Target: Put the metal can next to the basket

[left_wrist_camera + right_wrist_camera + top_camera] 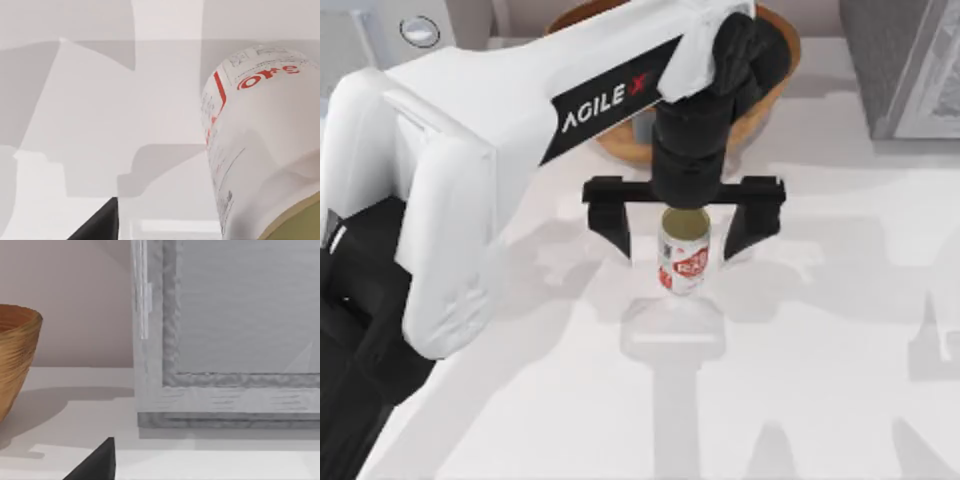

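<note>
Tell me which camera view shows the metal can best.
The top view: the whole metal can stands upright on the table, between the open fingers of the left gripper, in front of the basket. The left wrist view shows part of its labelled side up close.

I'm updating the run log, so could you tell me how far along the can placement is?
Done: the metal can stands upright on the table, just in front of the basket. In hand: the left gripper hangs over the can, fingers spread wide either side, apparently not gripping. Left: probably only withdrawing the arm. The right wrist view faces the basket and a grey panel.
</note>
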`<action>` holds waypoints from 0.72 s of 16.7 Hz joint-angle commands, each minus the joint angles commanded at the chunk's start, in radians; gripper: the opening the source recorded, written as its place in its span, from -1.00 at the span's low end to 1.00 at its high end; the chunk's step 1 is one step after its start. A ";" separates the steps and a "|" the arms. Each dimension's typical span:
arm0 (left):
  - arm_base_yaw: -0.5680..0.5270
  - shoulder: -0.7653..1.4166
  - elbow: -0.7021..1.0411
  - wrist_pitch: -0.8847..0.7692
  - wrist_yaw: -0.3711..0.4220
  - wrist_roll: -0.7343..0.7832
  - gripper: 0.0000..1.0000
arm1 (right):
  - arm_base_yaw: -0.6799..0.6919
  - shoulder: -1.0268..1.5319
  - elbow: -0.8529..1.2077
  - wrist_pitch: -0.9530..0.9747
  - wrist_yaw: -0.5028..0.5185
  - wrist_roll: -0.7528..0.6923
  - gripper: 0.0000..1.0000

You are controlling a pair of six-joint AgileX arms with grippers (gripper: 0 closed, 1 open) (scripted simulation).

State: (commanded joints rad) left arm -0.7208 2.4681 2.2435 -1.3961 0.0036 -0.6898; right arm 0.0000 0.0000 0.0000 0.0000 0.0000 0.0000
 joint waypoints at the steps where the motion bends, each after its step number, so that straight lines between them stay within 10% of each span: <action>1: 0.003 0.004 0.002 -0.027 0.001 -0.002 1.00 | 0.000 0.000 0.000 0.000 0.000 0.000 1.00; 12: -0.001 0.034 0.171 -0.137 0.006 0.001 1.00 | 0.000 0.000 0.000 0.000 0.000 0.000 1.00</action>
State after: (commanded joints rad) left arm -0.7218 2.5017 2.4148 -1.5333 0.0099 -0.6884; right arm 0.0000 0.0000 0.0000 0.0000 0.0000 0.0000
